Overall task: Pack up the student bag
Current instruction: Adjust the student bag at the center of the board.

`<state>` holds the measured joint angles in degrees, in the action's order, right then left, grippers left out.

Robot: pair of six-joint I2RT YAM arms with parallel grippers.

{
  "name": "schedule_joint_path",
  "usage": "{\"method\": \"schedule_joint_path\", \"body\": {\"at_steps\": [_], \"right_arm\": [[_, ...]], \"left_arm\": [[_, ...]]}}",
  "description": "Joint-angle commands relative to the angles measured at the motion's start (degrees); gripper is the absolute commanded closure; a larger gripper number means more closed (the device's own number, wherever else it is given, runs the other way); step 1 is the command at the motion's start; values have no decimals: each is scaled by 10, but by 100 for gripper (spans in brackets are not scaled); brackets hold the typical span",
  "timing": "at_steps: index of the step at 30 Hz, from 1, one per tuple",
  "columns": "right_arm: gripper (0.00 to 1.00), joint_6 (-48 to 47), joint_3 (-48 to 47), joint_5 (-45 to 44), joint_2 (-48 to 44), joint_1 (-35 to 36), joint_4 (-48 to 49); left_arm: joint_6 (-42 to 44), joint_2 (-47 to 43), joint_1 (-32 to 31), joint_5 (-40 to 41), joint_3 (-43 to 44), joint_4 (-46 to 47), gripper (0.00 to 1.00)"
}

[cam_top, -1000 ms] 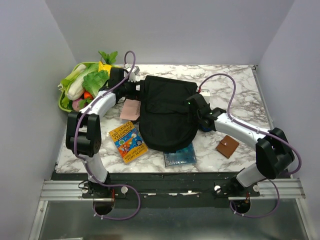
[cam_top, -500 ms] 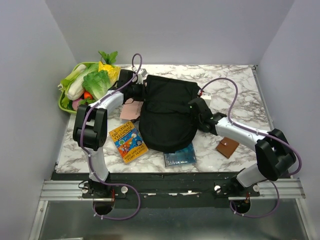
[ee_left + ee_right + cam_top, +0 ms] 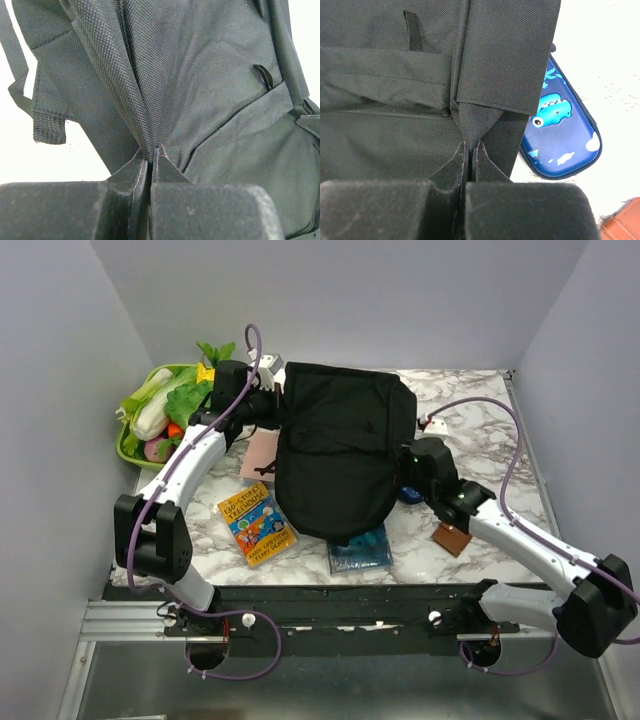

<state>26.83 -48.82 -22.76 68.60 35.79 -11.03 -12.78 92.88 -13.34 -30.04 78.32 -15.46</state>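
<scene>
the large floppy black fabric student bag [image 3: 340, 455] is held up midway over the white marbled worktop [image 3: 480, 405]. the left fingers [image 3: 134, 170] are clamping a fold at its left edge, the right fingers [image 3: 451, 167] one at its right, beside a blue dinosaur-print case [image 3: 560, 135]. they are likely standing it up for opening; next calls for both grippers to let go.

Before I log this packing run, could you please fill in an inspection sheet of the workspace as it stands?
Surface: marble table, white with grey veins.
Job's things: black student bag, centre, pinched at both sides.
Clutter: picture book, pink card, teal pouch part-hidden under the bag, blue case, brown wallet, green tray of plush vegetables.
Grippers: left gripper and right gripper, fingers shut on bag fabric.
Cables: purple cables along both arms.
Surroundings: plain grey walls.
</scene>
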Motion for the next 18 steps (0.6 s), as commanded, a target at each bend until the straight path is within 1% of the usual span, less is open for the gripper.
{"method": "schedule_joint_path", "body": {"at_steps": [1, 3, 4, 6, 7, 8, 9, 10, 11, 12, 13, 14, 15, 16, 18], "right_arm": [[99, -9, 51, 35, -58, 5, 12], [99, -6, 79, 55, -71, 9, 13], [99, 0, 88, 61, -75, 12, 12], [99, 9, 118, 69, -81, 25, 12], [99, 26, 128, 69, -80, 32, 7], [99, 34, 138, 69, -74, 38, 8], [99, 40, 147, 65, -67, 50, 10], [95, 53, 160, 61, -61, 54, 9], [91, 59, 165, 57, -56, 56, 8], [77, 61, 166, 55, -45, 57, 7], [67, 64, 168, 54, -42, 57, 6], [58, 65, 166, 48, -40, 57, 2], [45, 67, 160, 43, -40, 57, -5], [41, 69, 154, 37, -43, 57, -20], [34, 67, 138, 23, -51, 57, -33]], "left_arm": [[56, -52, 4, 40, -13, -70, 99], [73, -67, 6, 60, -31, -88, 99], [84, -78, 6, 70, -54, -91, 99], [96, -88, 6, 73, -78, -107, 98], [102, -94, 6, 74, -103, -112, 95], [114, -96, 6, 75, -117, -116, 90], [120, -99, 6, 77, -130, -118, 81], [124, -97, 6, 81, -148, -119, 57], [149, -95, 6, 87, -152, -128, 42], [161, -90, 6, 93, -151, -135, 31], [172, -86, 7, 96, -140, -146, 19], [185, -85, 7, 92, -132, -165, 12], [209, -84, 7, 89, -122, -175, 5], [221, -89, 7, 82, -100, -185, 1], [250, -96, 7, 61, -75, -208, 1]]}}
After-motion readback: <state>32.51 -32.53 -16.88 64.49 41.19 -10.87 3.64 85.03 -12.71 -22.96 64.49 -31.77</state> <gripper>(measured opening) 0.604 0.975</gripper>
